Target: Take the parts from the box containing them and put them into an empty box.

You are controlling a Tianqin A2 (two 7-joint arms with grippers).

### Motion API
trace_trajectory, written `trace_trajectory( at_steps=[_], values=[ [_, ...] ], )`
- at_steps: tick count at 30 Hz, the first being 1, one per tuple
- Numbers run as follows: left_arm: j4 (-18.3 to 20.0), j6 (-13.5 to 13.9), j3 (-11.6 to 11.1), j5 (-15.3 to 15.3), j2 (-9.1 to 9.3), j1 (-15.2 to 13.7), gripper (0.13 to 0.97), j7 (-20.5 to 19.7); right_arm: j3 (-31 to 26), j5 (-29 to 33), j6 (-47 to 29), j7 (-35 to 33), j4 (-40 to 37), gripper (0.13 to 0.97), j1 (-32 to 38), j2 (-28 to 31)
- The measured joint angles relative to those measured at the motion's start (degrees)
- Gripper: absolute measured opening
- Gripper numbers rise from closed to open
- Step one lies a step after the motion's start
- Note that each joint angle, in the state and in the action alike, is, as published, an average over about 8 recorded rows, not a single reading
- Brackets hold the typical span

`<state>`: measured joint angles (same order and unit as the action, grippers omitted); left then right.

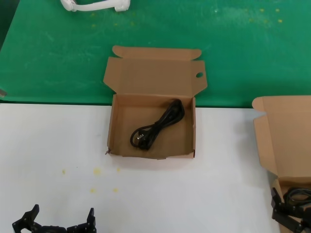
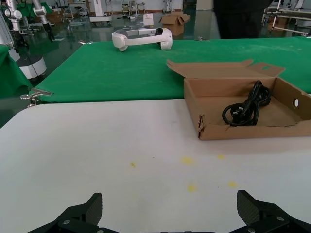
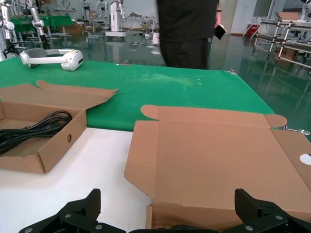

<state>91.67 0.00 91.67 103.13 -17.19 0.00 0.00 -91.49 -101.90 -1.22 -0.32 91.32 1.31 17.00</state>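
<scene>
The left gripper (image 1: 57,222) has its fingers spread wide with nothing between them; it hovers low over the white table (image 1: 53,145), nearer the robot than the box with the round hole (image 1: 152,104) and off to that box's left. In its wrist view the two black fingertips (image 2: 92,208) stand far apart above bare tabletop.

The right gripper (image 1: 290,212) sits at the second box (image 1: 284,141), well to the right of the holed box, right over that box's tray. Its fingers (image 3: 92,203) are likewise splayed, not clamped on anything, framing the far wall of that box in the wrist view.

Inside the second box's tray, just beside the right gripper, a loop of black cable (image 1: 296,194) shows; how much more lies there is hidden. This box's lid stands open, tilted away from the robot.

The box with the round hole stands open where the white table meets the green mat (image 1: 48,53), its lid folded back onto the green. A cable bundle (image 1: 158,125) lies coiled on its floor, running diagonally, plug end towards the front wall.

Far beyond the holed box, on the green mat, lies a white headset (image 1: 95,5).
</scene>
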Motion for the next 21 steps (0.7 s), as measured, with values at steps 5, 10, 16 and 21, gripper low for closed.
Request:
trace_trajectory(
  at_steps=[5,10,16,21],
  values=[
    [0.0,0.0,0.0,0.0,0.0,0.0,0.966,0.0,0.0,0.0,0.0,0.0,0.0,0.966,0.0,0.0],
    [0.0,0.0,0.0,0.0,0.0,0.0,0.966,0.0,0.0,0.0,0.0,0.0,0.0,0.966,0.0,0.0],
    [0.0,0.0,0.0,0.0,0.0,0.0,0.966,0.0,0.0,0.0,0.0,0.0,0.0,0.966,0.0,0.0],
    [0.0,0.0,0.0,0.0,0.0,0.0,0.966,0.0,0.0,0.0,0.0,0.0,0.0,0.966,0.0,0.0]
  ],
)
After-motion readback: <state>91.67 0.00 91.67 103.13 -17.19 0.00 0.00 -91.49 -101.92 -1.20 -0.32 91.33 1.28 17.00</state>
